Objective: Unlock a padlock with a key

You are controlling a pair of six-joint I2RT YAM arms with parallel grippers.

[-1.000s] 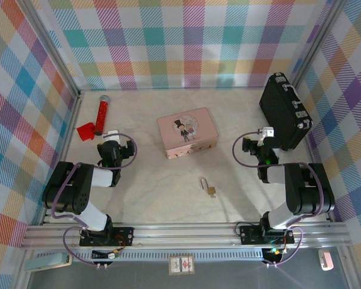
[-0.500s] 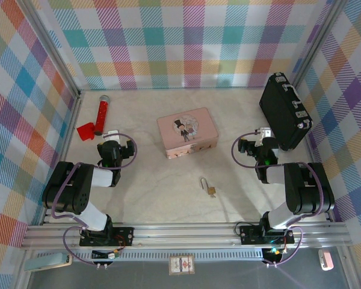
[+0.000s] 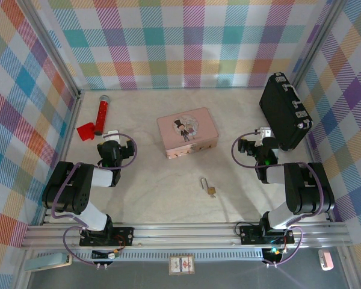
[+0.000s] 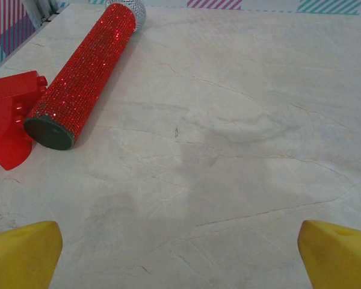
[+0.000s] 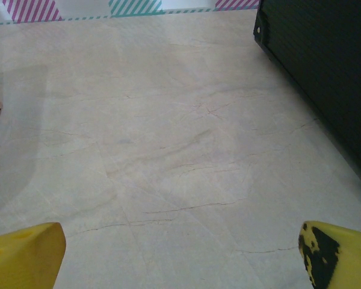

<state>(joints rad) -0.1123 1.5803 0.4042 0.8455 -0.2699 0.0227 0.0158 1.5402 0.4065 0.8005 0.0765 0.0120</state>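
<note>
Seen from above, your padlock [image 3: 209,189] lies flat on the pale marbled table [image 3: 156,186], lower centre of the frame. Its silver shackle points toward the upper left and its brass body toward the lower right. Nothing touches it. Whether the key lies with it is too small to tell.

Your left gripper [image 3: 111,137] sits at centre-left of the overhead frame, well apart from the padlock. In the left wrist view the left gripper [image 4: 180,259] has its jaws spread wide. Its yellow fingertips [image 4: 24,253] are at the two bottom corners of the frame, with bare table between them. A red glitter microphone [image 4: 84,78] lies slanted at the upper left. Its dark butt end is just beside a red plastic piece [image 4: 9,117] at the left edge.

Your right gripper [image 3: 263,135] sits at centre-right overhead, just beside the black case [image 3: 284,111]. In the right wrist view the right gripper [image 5: 180,256] is likewise spread wide and holds nothing. The case fills the upper right of that view.

The pink tin box [image 3: 188,132] rests mid-frame overhead, between the two arms and above the padlock.
</note>
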